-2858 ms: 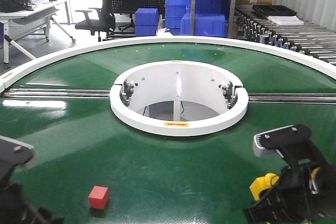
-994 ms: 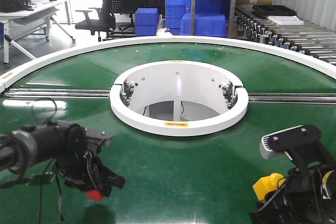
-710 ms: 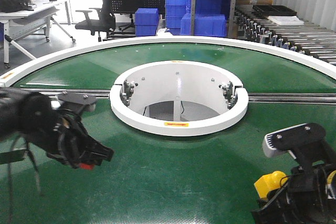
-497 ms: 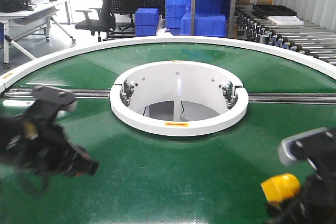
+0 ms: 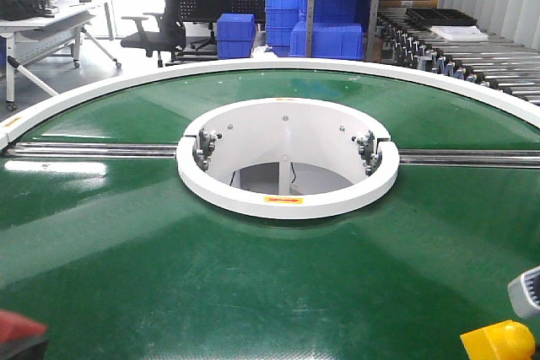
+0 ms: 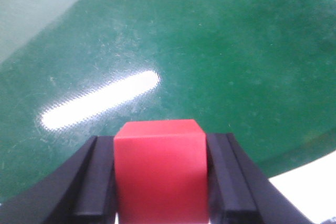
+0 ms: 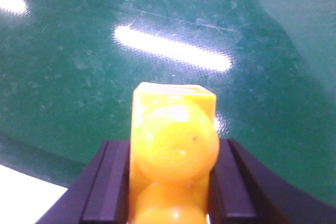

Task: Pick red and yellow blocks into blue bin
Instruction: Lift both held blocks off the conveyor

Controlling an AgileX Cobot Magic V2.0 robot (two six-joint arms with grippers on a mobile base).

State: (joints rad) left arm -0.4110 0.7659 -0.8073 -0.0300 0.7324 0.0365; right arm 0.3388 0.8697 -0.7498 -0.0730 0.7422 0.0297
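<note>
The left end effector (image 6: 160, 195) clamps the red cube (image 6: 157, 156) and the right end effector (image 7: 170, 195) grips the yellow brick (image 7: 173, 140), both held over the green desk (image 5: 253, 284) by its near white edge (image 6: 310, 182), with open green surface stretching far toward the white central ring (image 5: 287, 204).

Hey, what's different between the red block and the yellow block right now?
The red block is a plain, smooth-faced cube; the yellow block is a brick with round studs facing the wrist camera. The red block sits in the left gripper, the yellow block in the right gripper. Shared: each is clamped between black jaws, with the green surface behind it.
</note>
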